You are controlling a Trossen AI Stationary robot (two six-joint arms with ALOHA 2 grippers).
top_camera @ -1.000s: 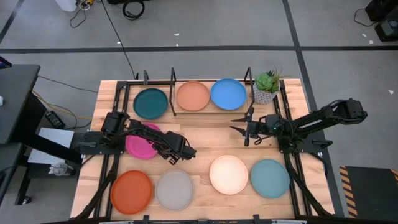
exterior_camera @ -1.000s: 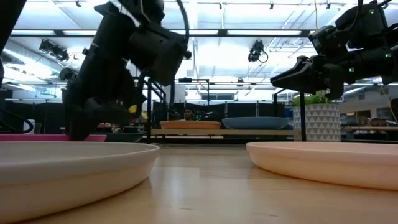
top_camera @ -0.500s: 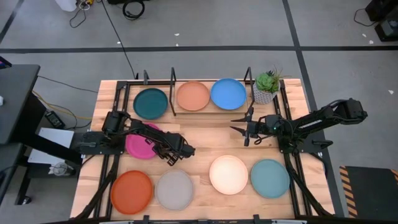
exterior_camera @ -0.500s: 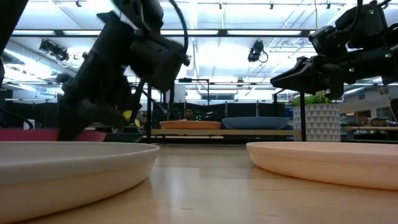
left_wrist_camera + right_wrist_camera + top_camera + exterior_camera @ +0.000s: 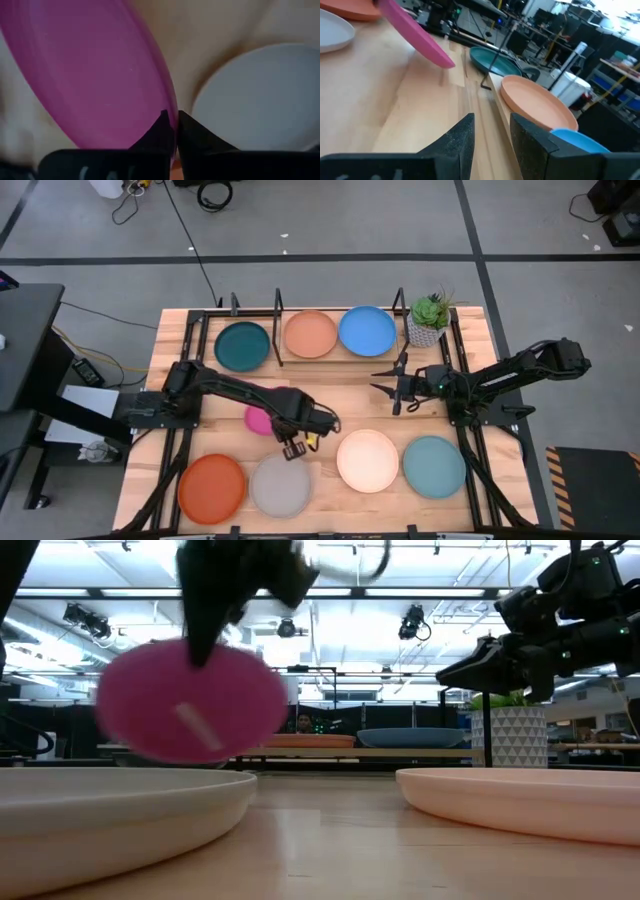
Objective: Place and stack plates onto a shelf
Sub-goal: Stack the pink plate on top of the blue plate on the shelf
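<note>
The magenta plate [image 5: 190, 700] hangs steeply tilted above the table's middle left, and my left gripper [image 5: 176, 120] is shut on it. In the high view only part of it [image 5: 258, 418] shows beside the left arm. The shelf [image 5: 278, 340] along the far edge holds the peach-tan [image 5: 311, 334] and bright blue [image 5: 367, 330] plates lying flat; the dark teal plate lies on the table left of the shelf. The orange [image 5: 212, 488], grey [image 5: 281, 485], cream [image 5: 368, 461] and light teal [image 5: 434, 467] plates lie flat along the near edge. My right gripper [image 5: 385, 381] hovers open in front of the shelf's right part. My left gripper pinches the magenta plate's rim [image 5: 170, 107] between its two fingers, one finger on each face. The arm comes down from above. The plate hangs below the fingers, steeply tilted and lifted clear of the table.
A small potted plant [image 5: 428, 320] stands at the shelf's right end. Bare wood [image 5: 340, 405] lies between the shelf and the near row of plates. Black frame rails [image 5: 465, 430] run along the table's sides.
My left gripper has shut on the magenta plate's rim. It then moved up and toward the table's right and near edges. The plate, which lay flat at the middle left, is now lifted clear and tipped steeply.
</note>
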